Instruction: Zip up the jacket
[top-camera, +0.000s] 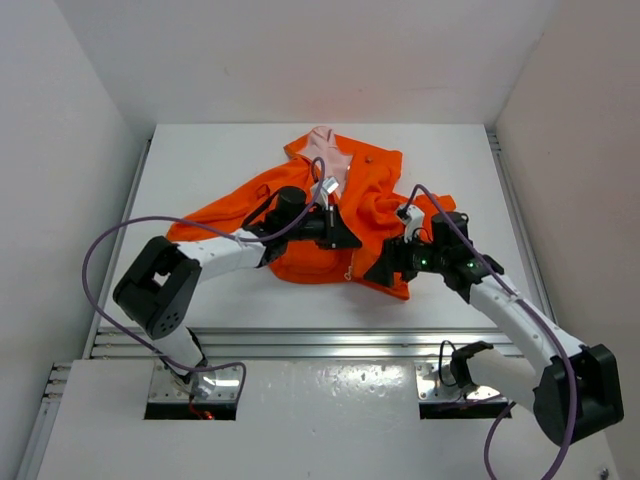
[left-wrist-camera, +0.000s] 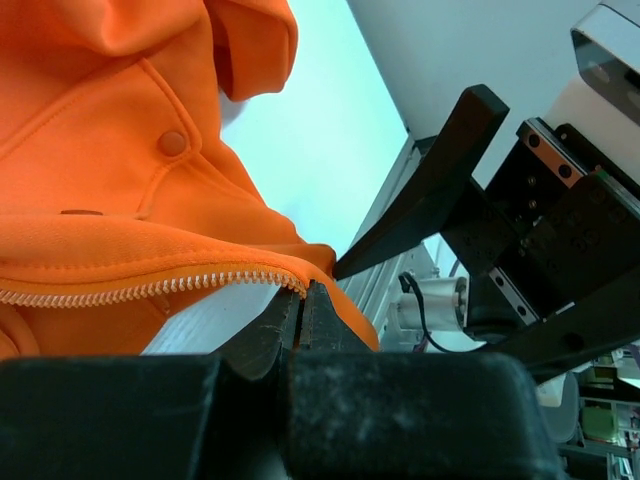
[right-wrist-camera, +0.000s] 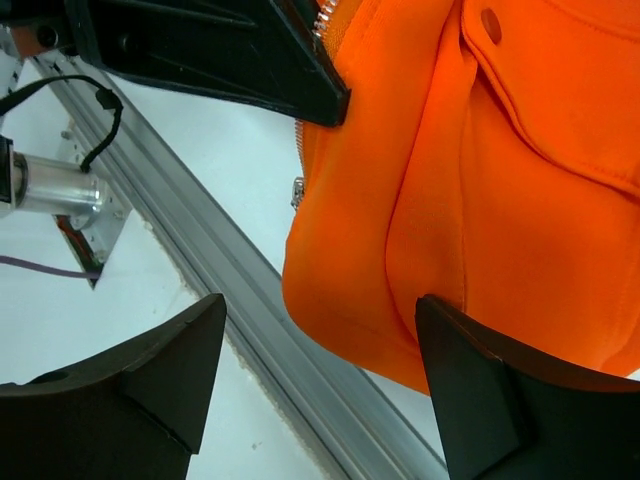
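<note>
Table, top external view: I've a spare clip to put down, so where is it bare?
Bare: the white table's far-left corner, between the bright orange fabric jacket and the left wall; the far-right corner beside the right wall; a narrow strip between hem and metal rail. Crowded: the middle, where the left tool and right tool meet the hem.

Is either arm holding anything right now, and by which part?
The left end effector is shut on the jacket, pinching its front edge at the end of the zipper teeth. The right end effector is open, holding nothing.
</note>
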